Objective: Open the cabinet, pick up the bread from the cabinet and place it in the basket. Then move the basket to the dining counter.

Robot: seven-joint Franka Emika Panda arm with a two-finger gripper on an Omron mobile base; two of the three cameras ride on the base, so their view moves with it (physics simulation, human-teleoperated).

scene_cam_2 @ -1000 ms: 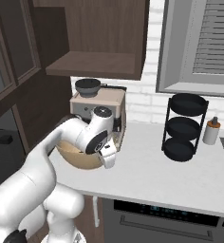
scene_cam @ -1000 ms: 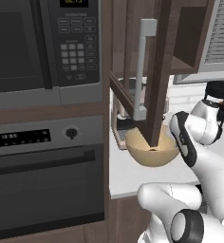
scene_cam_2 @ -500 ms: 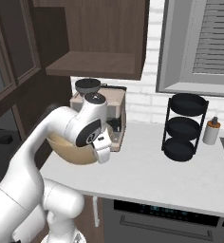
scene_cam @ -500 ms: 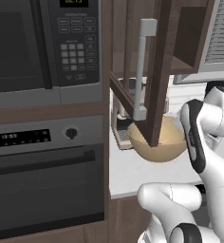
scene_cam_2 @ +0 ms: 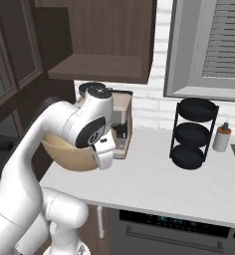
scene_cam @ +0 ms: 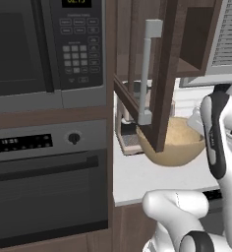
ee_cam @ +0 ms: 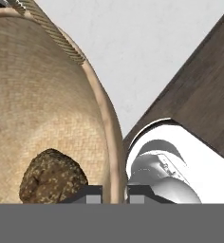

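- Cabinet [scene_cam: 162, 74] door already swung open, silver bar handle [scene_cam: 148, 69] facing outward; first step judged done.
- Bread [ee_cam: 52, 178] lying inside the basket [ee_cam: 42, 109], low on the woven wall in the hand view; pick-and-place step judged done too.
- Claw [ee_cam: 113, 192] pinched shut on the basket rim, one finger inside near the bread, the other outside the wall.
- Basket [scene_cam: 177, 145] seen in the left base view just behind the open door's lower edge, above the white surface [scene_cam: 152, 179]; looks lifted and tilted rather than resting, though contact underneath cannot be told.
- Basket [scene_cam_2: 67, 154] in the right base view tucked under the arm's wrist, beside the coffee machine [scene_cam_2: 120, 124].
- Remaining: carrying the basket away to the dining counter and setting it down there.
- Risks judged: bread sliding out of a tilted basket, and the basket brushing the open door on the way out.
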